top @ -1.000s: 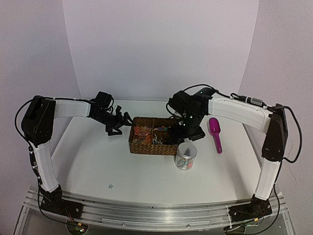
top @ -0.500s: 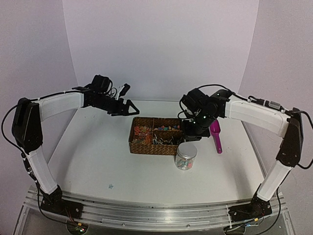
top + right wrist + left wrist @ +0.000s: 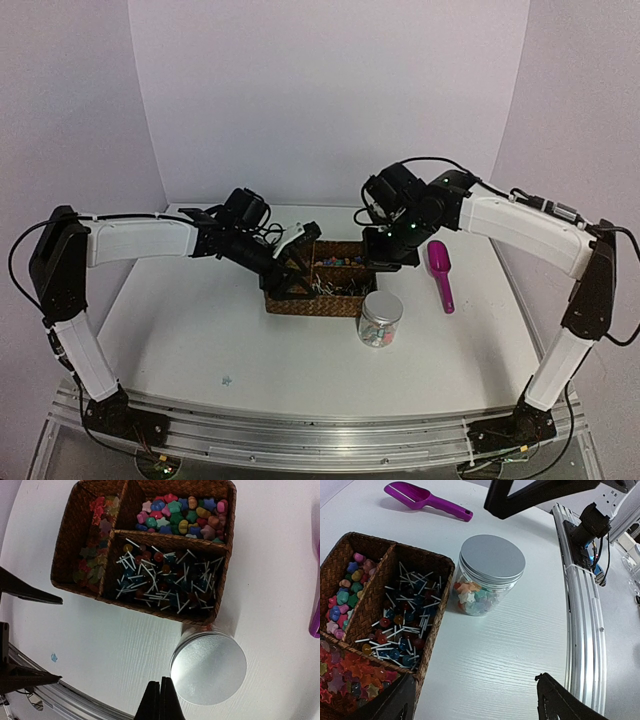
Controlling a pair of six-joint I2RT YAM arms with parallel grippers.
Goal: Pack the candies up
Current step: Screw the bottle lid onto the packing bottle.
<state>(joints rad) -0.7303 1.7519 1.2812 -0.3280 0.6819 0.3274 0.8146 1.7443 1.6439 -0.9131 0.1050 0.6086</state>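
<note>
Candies [image 3: 180, 517] fill the basket's [image 3: 224, 555] upper compartment. We see the left hand [image 3: 475, 705] wide and the right hand [image 3: 161, 700], lower centre, closed empty beside the lidded jar [image 3: 208, 667].

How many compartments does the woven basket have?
3. The basket has one long end compartment with star sweets, a small one with rounded candies, and the largest, nearest the jar, with lollipops. None seems hidden.

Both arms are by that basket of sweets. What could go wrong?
The jar has its lid on and stands close beside the basket, so a clumsy grab might tip it or shove the basket. The left claw and right claw are both near the basket and could bump. The lollipops lie right beside the candies, so the wrong sweets may get picked up.
</note>
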